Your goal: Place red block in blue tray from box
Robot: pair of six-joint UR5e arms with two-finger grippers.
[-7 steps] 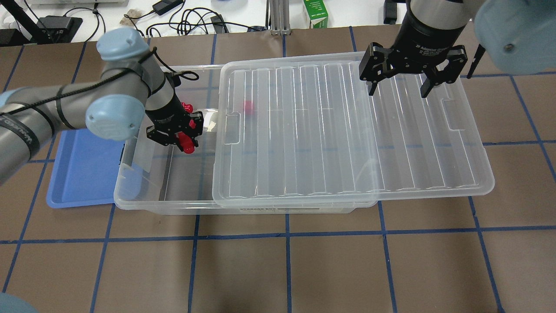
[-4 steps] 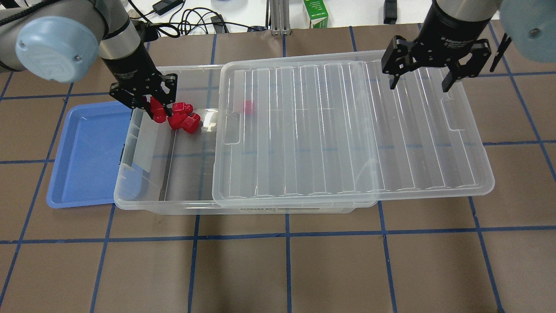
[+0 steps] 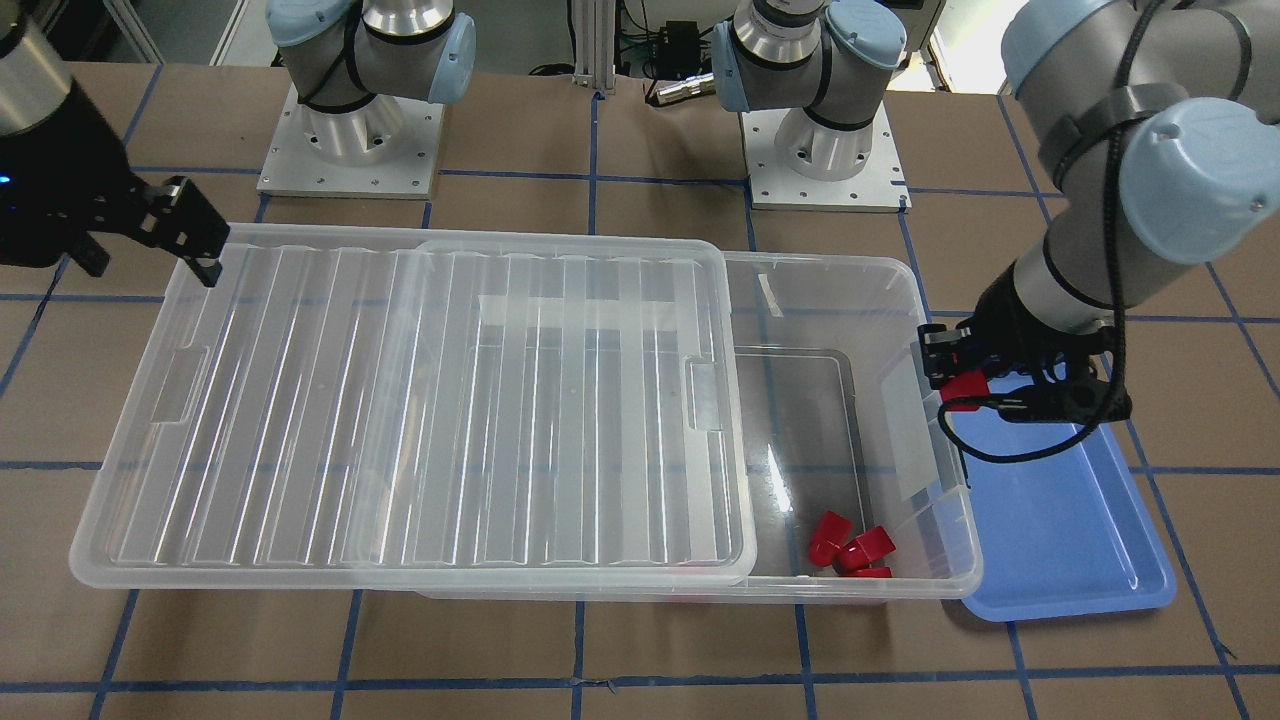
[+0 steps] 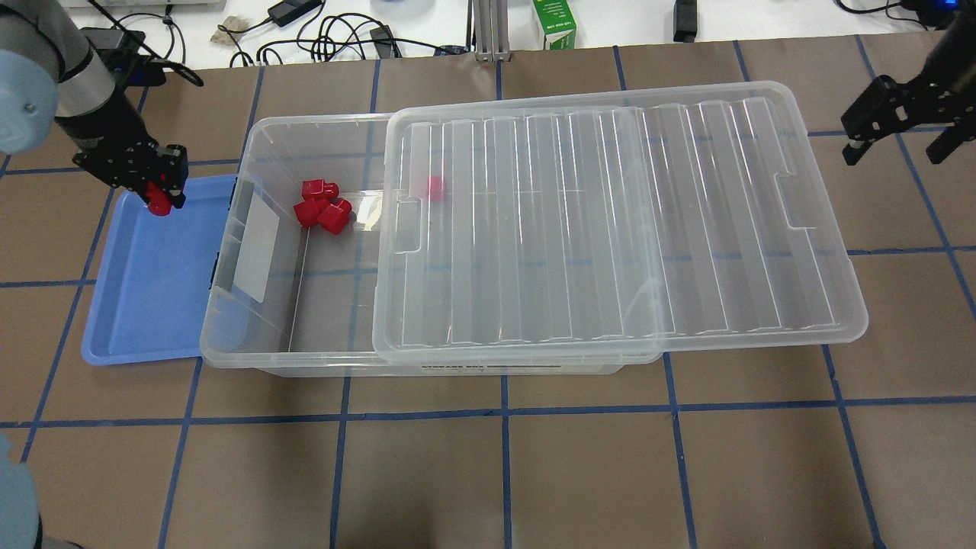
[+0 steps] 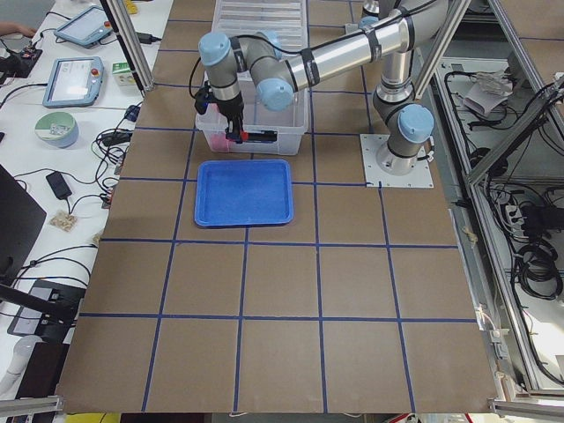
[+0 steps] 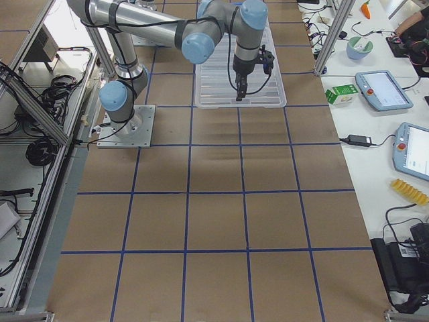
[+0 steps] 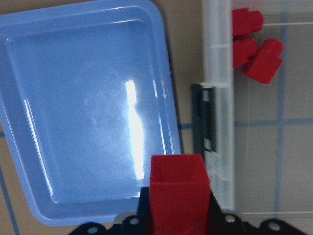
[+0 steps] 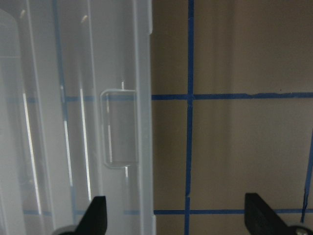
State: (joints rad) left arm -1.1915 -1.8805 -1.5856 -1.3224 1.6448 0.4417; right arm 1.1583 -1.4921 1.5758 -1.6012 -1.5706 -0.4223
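My left gripper (image 4: 158, 200) is shut on a red block (image 7: 179, 190) and holds it over the far corner of the blue tray (image 4: 149, 282), just outside the box's left end; it also shows in the front view (image 3: 962, 390). The box (image 4: 305, 137) is a clear bin with its ribbed lid (image 4: 610, 229) slid right, so the left part is open. Three red blocks (image 4: 320, 210) lie inside at the far wall, and one more (image 4: 435, 187) shows under the lid. My right gripper (image 4: 900, 149) is open and empty beyond the lid's right end.
The tray (image 3: 1060, 520) lies beside the box's left end, with a narrow strip of table between them. A black latch (image 7: 205, 117) sits on that end wall. Cables and a green carton (image 4: 554, 23) lie past the table's far edge. Both arm bases (image 3: 350, 130) stand on the robot's side.
My left gripper lifted a red block out of the box and carried it left over the tray's far corner. My right gripper moved right, off the lid.
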